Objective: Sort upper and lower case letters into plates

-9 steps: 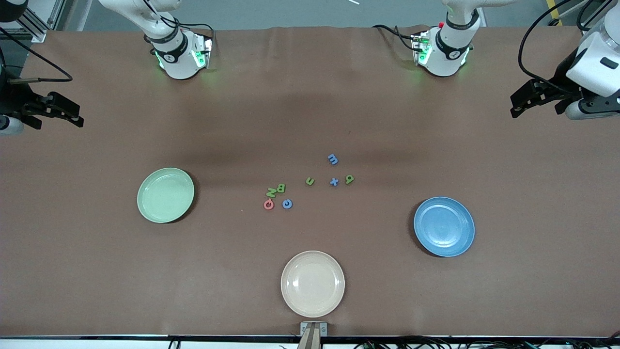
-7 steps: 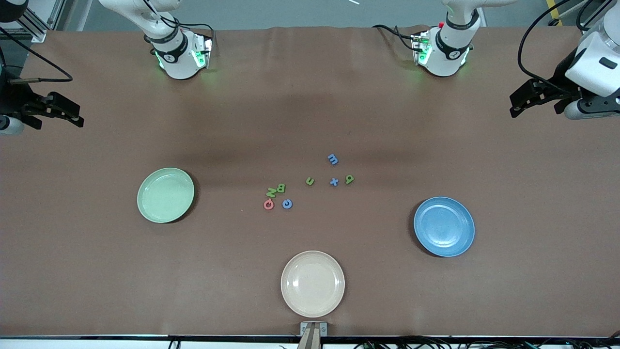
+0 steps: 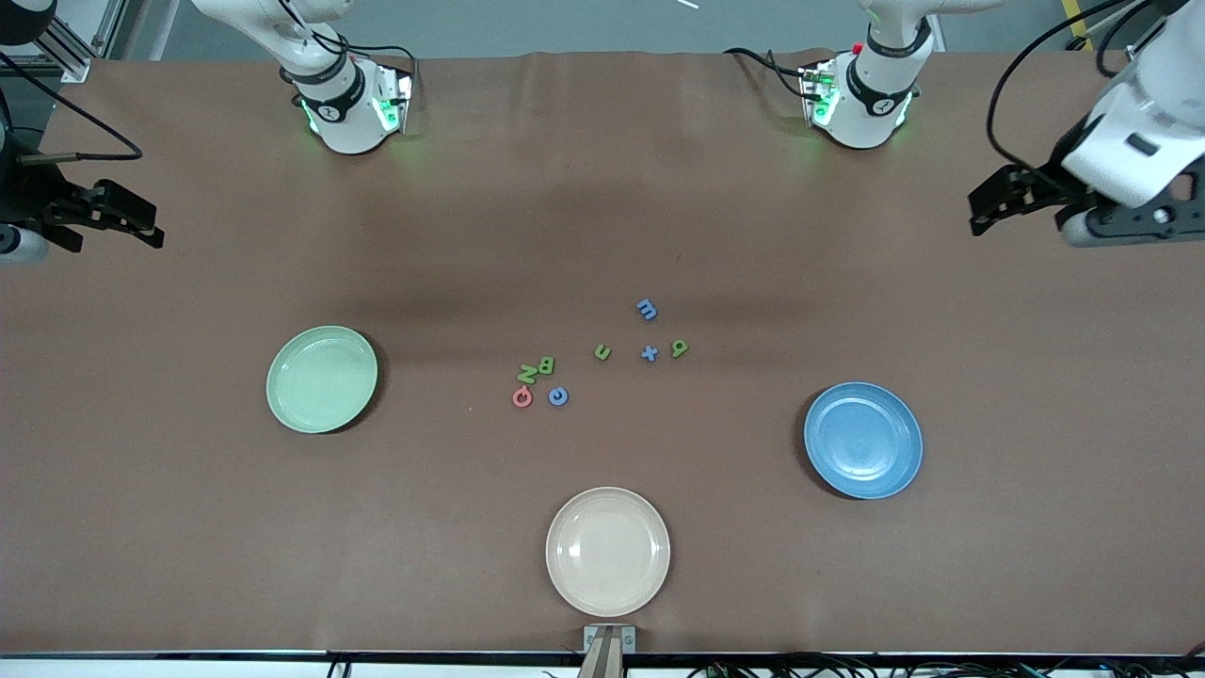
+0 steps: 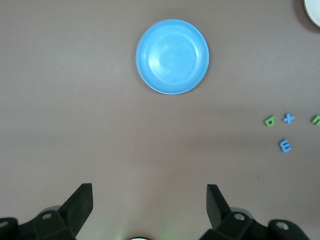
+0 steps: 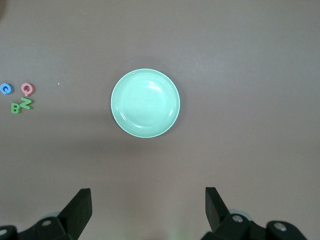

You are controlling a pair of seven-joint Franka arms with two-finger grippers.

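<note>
Eight small letters lie mid-table: blue m [image 3: 646, 309], green n [image 3: 602, 352], blue x [image 3: 649, 353], green d [image 3: 679, 348], green B [image 3: 546, 365], green N [image 3: 526, 374], a red ring [image 3: 522, 397] and a blue ring [image 3: 558, 395]. The pale green plate [image 3: 322, 379] lies toward the right arm's end, the blue plate [image 3: 863, 440] toward the left arm's end. Both are empty. My left gripper [image 3: 981, 215] hangs open over the table's end; its wrist view shows the blue plate [image 4: 172, 56] and the m [image 4: 285, 145]. My right gripper [image 3: 151, 233] waits open over its end, above the green plate [image 5: 145, 110].
An empty cream-beige plate [image 3: 608, 551] lies near the front edge, nearer the camera than the letters. The two arm bases [image 3: 348, 104] [image 3: 861, 99] stand along the top edge. A small bracket [image 3: 608, 640] sits at the front edge.
My left gripper has shifted a little toward the table's middle and turned slightly. The right arm, letters and plates have not moved.
</note>
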